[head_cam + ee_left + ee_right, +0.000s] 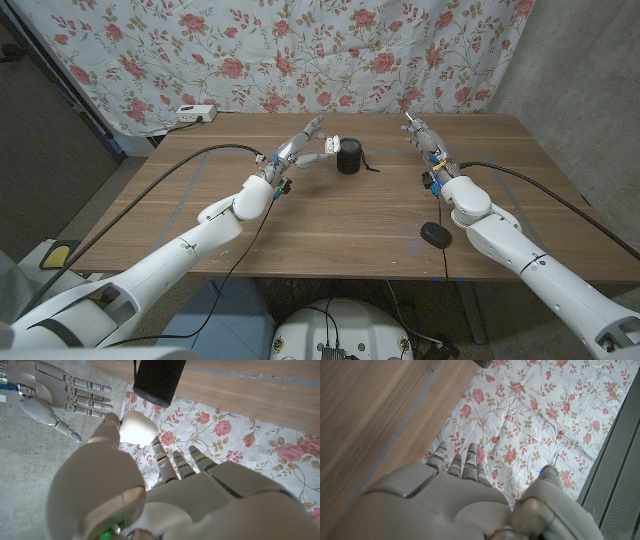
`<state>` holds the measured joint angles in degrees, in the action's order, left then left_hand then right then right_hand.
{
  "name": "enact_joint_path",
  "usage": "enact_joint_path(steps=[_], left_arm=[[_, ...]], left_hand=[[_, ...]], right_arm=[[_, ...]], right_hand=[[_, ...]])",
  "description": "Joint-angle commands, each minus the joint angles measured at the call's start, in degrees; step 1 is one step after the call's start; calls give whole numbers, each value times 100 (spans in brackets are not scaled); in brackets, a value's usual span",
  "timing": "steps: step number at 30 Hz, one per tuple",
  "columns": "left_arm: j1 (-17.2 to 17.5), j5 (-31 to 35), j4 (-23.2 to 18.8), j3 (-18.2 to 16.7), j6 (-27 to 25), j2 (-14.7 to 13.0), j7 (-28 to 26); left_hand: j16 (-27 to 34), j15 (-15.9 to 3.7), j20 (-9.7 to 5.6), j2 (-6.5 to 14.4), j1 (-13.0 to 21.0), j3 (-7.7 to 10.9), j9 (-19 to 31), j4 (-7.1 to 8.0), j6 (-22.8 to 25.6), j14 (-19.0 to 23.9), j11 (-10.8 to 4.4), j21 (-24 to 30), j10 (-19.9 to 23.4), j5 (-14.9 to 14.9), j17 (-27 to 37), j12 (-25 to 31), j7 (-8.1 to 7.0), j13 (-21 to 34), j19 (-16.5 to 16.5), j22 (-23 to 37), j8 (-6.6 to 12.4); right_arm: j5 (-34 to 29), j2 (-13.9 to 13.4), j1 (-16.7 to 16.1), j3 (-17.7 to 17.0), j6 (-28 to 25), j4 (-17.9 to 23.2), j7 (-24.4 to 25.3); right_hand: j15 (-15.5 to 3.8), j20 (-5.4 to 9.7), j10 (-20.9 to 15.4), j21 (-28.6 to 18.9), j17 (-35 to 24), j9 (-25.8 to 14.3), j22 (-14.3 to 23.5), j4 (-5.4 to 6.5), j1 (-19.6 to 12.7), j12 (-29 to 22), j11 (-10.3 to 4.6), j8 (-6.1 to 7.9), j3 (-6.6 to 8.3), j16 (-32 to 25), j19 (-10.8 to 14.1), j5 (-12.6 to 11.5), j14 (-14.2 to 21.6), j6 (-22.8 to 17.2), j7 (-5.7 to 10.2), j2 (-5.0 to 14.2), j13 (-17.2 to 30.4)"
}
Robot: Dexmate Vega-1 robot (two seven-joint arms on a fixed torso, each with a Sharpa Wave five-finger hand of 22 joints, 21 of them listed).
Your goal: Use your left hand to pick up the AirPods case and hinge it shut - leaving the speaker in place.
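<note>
We find the left hand [300, 151] raised, pinching the white case [333, 146] just beside the black speaker [348, 157]. The head view shows the case [137, 429] open. The right hand [423, 134] holds nothing, fingers extended.

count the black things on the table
2. The speaker stands mid-table, right beside the case held by the left robot hand. A small flat black object lies near the front edge by the right arm. Others may be hidden behind the arms.
</note>
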<state>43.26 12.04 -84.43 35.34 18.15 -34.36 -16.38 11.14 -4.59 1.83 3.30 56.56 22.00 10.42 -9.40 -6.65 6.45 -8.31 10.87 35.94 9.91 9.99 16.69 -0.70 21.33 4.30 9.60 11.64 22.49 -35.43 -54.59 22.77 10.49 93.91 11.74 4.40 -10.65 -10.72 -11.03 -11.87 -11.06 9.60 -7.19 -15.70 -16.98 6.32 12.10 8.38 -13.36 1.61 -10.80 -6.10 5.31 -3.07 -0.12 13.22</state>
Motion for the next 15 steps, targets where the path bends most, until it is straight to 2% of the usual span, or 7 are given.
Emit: enact_joint_path(steps=[1,4,7,8,9,15], left_arm=[[134,-486,-159,-208,61,51,159],[185,-354,-317,-258,-64,38,17],[314,-413,-607,-337,-352,52,-41],[316,-411,-614,-338,-365,51,-43],[345,-499,-584,-364,-273,109,-93],[479,-719,-873,-475,-400,139,-92]], left_hand=[[-3,-2,21,55,24,-5,5,8,-11,17,-343,-2,354,37,10,-6,47,66,34,17,-11],[-1,0,21,57,36,-7,5,8,-17,21,-354,-3,353,37,11,-15,42,72,35,17,-17],[-3,-2,22,61,46,-9,5,10,-18,16,-348,-3,352,37,11,-22,41,77,34,17,-19],[-4,3,23,61,46,-10,5,10,-17,15,-349,-3,354,37,11,-22,44,78,34,17,-19],[-5,2,27,61,48,-11,5,11,-21,11,-348,-3,347,36,11,-26,49,80,34,17,-22],[-2,7,20,61,60,-20,5,15,-22,21,-347,-2,361,35,10,-34,39,91,40,17,-26]], right_arm=[[111,-34,-166,-55,-197,347,77],[140,-121,-250,-121,-298,562,120],[324,-231,-480,-253,-331,913,103],[324,-231,-481,-253,-332,914,102],[311,-349,-536,-289,-375,1045,62],[485,-487,-662,-422,-451,1189,-28]], right_hand=[[-13,-15,-30,-22,-14,-14,17,-30,-50,-13,-9,-8,23,-24,48,7,9,42,22,14,35],[-14,-17,-29,-20,-15,-14,17,-28,-49,-12,0,-9,22,-23,49,7,8,45,16,16,42],[5,-27,-8,-17,-17,-15,18,-25,-44,-2,0,-19,18,-12,49,8,-21,67,19,14,53],[10,-29,21,-15,-18,-15,18,-23,-41,10,20,-26,16,-11,49,9,-24,84,30,14,58],[19,-38,49,-12,-20,-15,18,-21,-35,23,39,-36,12,-5,46,10,-39,108,49,11,64],[50,-77,163,-1,-27,-15,19,-11,-8,73,60,-60,-6,11,33,16,-85,177,64,-6,90]])
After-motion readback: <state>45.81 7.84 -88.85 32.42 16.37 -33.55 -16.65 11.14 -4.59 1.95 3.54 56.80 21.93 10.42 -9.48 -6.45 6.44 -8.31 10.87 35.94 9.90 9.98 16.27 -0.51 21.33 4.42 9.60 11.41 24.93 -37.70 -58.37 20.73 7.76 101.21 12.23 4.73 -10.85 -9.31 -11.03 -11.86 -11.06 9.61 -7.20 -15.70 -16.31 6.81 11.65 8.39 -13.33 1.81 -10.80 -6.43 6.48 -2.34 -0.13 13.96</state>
